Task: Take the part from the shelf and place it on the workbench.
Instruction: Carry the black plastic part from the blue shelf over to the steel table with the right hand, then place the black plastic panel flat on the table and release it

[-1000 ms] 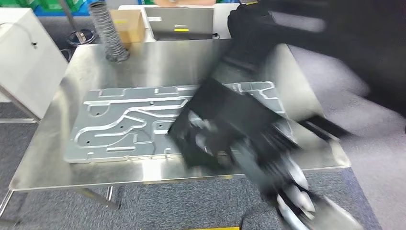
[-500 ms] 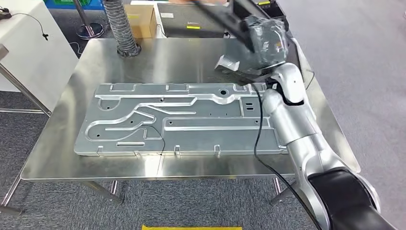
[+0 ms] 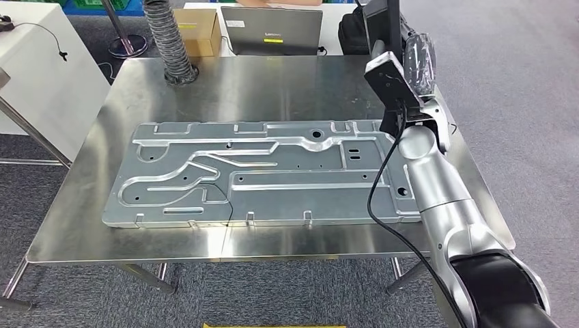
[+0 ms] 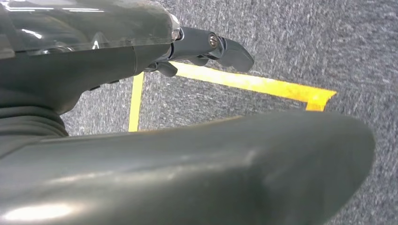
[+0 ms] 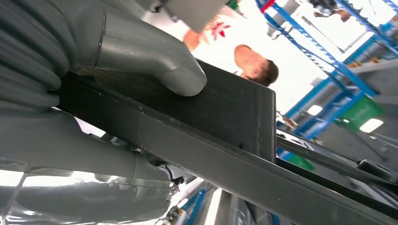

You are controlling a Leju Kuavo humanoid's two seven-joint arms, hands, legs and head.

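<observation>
**Right hand holds the dark part high above the workbench's far right corner**

The right hand [image 5: 117, 61] grips the black part [image 5: 220, 122]: in the right wrist view the thick thumb presses on one flat face while the fingers [image 5: 94, 164] wrap the opposite side, the part's edge running on past them. From the head view the same hand [image 3: 418, 58] sits at about 1 o'clock, raised on the silver arm, and the part [image 3: 381, 27] rises from it as a dark slab cut off by the frame's top edge; the grip itself is not readable there. The part is in the air, not touching the workbench [image 3: 273, 89].

The left hand [image 4: 202, 47] hangs over grey carpet with yellow floor tape [image 4: 253, 84]; its fingers hold nothing and are slightly curled, apart.

On the workbench a large stamped metal plate [image 3: 259, 174] lies flat across the middle. At 11 o'clock a ribbed grey hose [image 3: 169, 37] stands on the far edge, with a cardboard box [image 3: 198, 31] just beyond. At 12 o'clock, behind the bench, is a laptop [image 3: 273, 31]. A black cable [image 3: 375, 198] loops from the right arm over the plate's right end. A person [image 5: 256, 65] appears behind the part in the right wrist view.
</observation>
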